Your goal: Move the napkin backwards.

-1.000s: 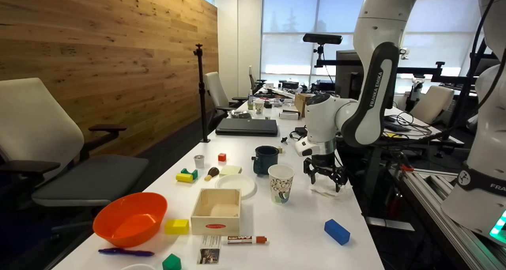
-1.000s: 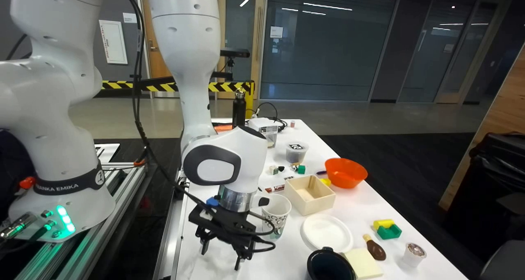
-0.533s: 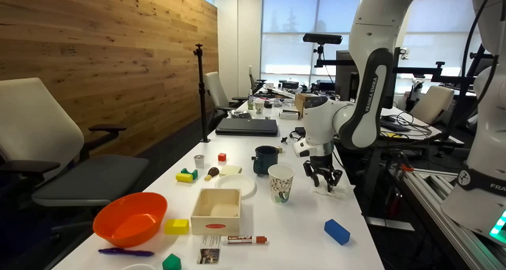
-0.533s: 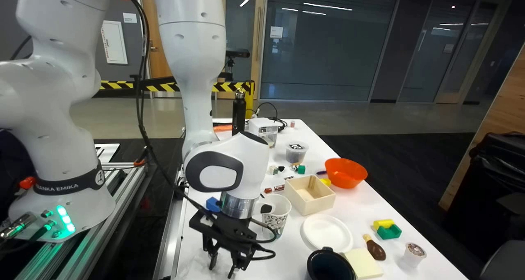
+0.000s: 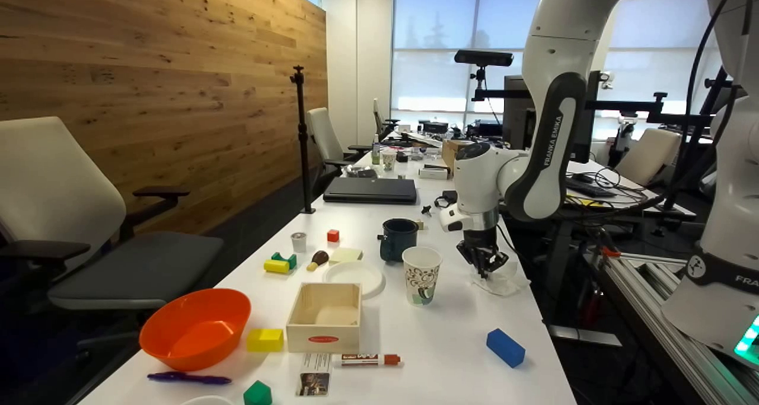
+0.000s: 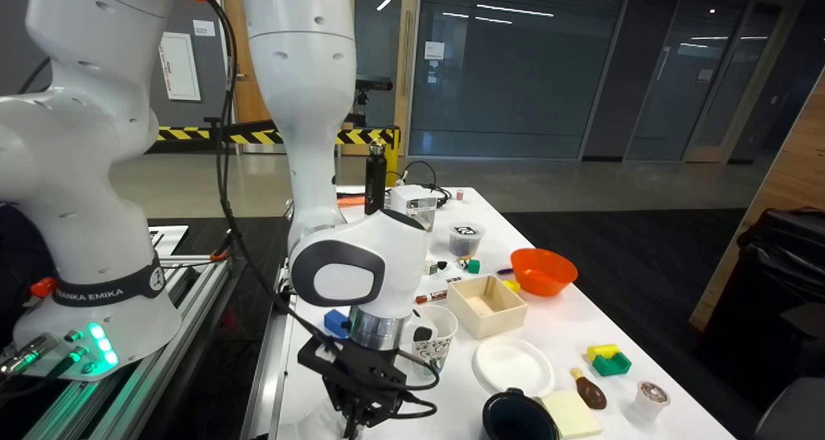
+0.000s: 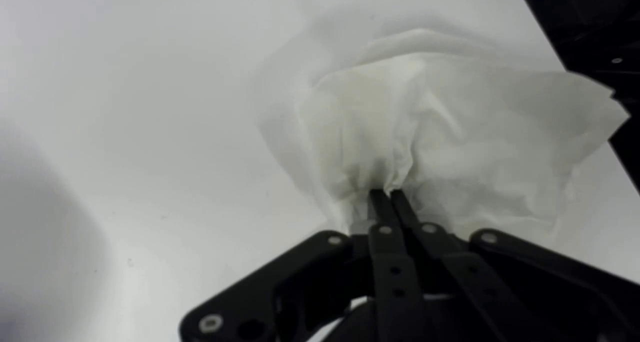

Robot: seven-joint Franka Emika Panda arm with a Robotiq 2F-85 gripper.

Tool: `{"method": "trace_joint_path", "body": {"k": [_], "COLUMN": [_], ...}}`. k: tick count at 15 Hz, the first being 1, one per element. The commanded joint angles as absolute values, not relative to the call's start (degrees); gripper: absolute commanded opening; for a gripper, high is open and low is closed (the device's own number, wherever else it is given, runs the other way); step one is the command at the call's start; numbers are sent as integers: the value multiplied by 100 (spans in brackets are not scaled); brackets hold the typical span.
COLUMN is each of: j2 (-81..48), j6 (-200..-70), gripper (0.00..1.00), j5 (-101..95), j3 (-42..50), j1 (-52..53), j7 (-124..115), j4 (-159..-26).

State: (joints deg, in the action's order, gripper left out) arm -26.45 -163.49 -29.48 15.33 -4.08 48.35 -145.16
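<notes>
A thin white napkin (image 7: 480, 121) lies rumpled on the white table in the wrist view, and its right corner juts past the table's edge. My gripper (image 7: 388, 192) points down over its near part. The two black fingertips are pressed together, with a fold of the cloth pinched between them and creases running out from that spot. In both exterior views the napkin (image 5: 504, 281) (image 6: 319, 422) shows beside and under the gripper (image 5: 484, 274), low at the table's surface. Part of the napkin is hidden behind the fingers.
Close by stand a patterned paper cup (image 5: 421, 274) and a dark mug (image 5: 398, 240). A blue block (image 5: 506, 348) lies near the same table edge. Farther off are a white plate (image 6: 514, 366), a wooden box (image 6: 488, 306) and an orange bowl (image 6: 543, 271).
My gripper came down onto the napkin, and its fingers went from wide apart to shut. The cloth between them has bunched up. The other objects have not moved.
</notes>
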Motion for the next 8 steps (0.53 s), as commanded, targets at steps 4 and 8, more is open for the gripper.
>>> {"method": "trace_joint_path", "body": {"k": [4, 8], "j2": [-2450, -2206], "j6": [-15633, -15370], "gripper": [0, 0], "j5": [-3055, -2971], "j3": [1361, 1115], "j1": [-412, -528], "j7": [4685, 4780], "j4": [-14502, -14550]}}
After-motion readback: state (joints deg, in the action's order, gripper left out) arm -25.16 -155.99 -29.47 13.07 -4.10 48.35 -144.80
